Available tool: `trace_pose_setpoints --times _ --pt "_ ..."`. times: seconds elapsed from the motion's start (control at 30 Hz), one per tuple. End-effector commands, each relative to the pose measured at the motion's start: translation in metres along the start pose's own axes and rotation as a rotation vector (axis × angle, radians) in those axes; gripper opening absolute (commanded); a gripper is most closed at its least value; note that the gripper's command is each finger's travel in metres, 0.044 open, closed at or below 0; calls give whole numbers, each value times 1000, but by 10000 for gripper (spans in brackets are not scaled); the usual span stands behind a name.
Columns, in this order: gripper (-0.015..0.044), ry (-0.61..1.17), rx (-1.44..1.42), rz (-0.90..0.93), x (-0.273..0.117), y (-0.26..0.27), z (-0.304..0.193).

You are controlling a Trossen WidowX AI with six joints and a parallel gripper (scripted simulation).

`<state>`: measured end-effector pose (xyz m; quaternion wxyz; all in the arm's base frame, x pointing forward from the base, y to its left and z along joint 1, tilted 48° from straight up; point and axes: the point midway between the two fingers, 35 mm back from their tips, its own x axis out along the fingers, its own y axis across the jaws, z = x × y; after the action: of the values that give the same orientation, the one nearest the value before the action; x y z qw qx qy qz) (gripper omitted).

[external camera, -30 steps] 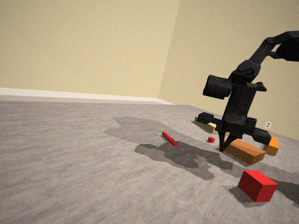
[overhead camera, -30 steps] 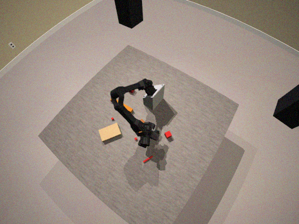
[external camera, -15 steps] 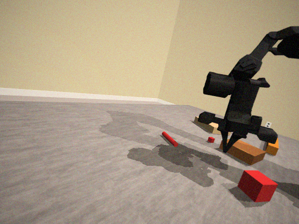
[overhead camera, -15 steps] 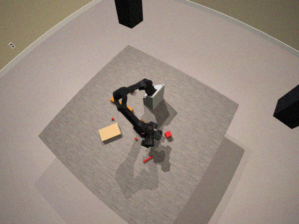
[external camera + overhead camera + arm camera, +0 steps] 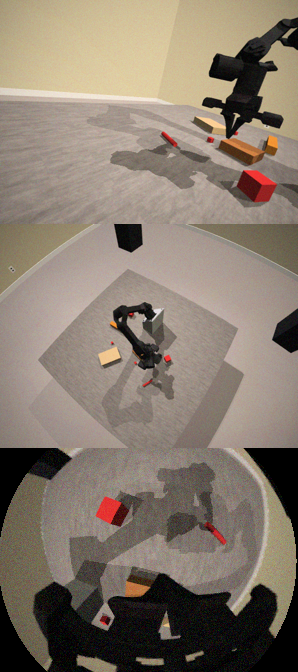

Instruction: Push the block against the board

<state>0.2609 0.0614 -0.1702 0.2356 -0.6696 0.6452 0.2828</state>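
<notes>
A red square block [image 5: 167,358] [image 5: 257,185] [image 5: 111,511] lies on the floor, apart from the other pieces. An orange-brown board [image 5: 135,354] [image 5: 238,152] [image 5: 137,589] lies flat near it, with a gap between them. The arm hides part of this board in the top view. My gripper [image 5: 228,137] [image 5: 161,576] is shut with nothing between its fingers. Its tips are raised, and in the exterior view they appear just past the board's left end. Their exact height above the floor is hard to tell.
A tan block [image 5: 109,356] [image 5: 211,124], an orange piece [image 5: 113,324] [image 5: 271,145] and a red stick [image 5: 147,383] [image 5: 169,139] [image 5: 215,533] lie around. Small red cubes [image 5: 111,342] [image 5: 210,139] and another red piece [image 5: 131,314] also show. The arm's grey-white base [image 5: 157,323] stands behind.
</notes>
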Motion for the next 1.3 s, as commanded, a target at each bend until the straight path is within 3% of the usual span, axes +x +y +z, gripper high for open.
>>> trace_pose_setpoints --times 0.0,1.27 --pt "0 -1 111 3 -1 9 -3" --pt "0 4 1428 6 -1 82 -33"
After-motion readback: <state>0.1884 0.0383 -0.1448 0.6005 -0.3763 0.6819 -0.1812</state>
